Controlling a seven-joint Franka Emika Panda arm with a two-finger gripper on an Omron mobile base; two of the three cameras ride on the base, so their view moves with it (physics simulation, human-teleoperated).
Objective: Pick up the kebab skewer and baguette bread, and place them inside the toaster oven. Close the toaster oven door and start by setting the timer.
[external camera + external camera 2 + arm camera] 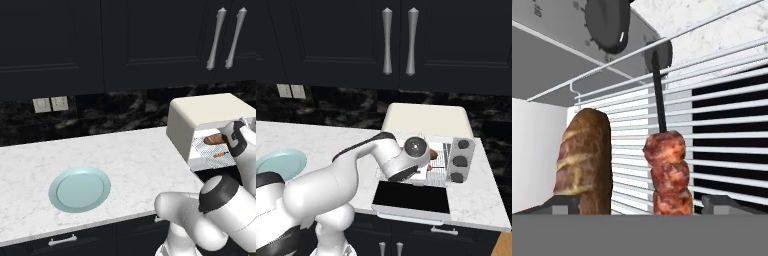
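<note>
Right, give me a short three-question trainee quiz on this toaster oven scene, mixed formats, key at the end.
1. True or false: the toaster oven door is closed.
2. Multiple choice: in the hand view, the kebab skewer lies on the wire rack A) on top of the baguette bread, B) beside it with a gap between, C) out on the counter.
3. Fill in: the pale blue plate on the counter holds ____.

Key: 1 false, it hangs folded down and open. 2 B. 3 nothing. The gripper stands open around the skewer's near end, its fingertips apart from it.
</note>
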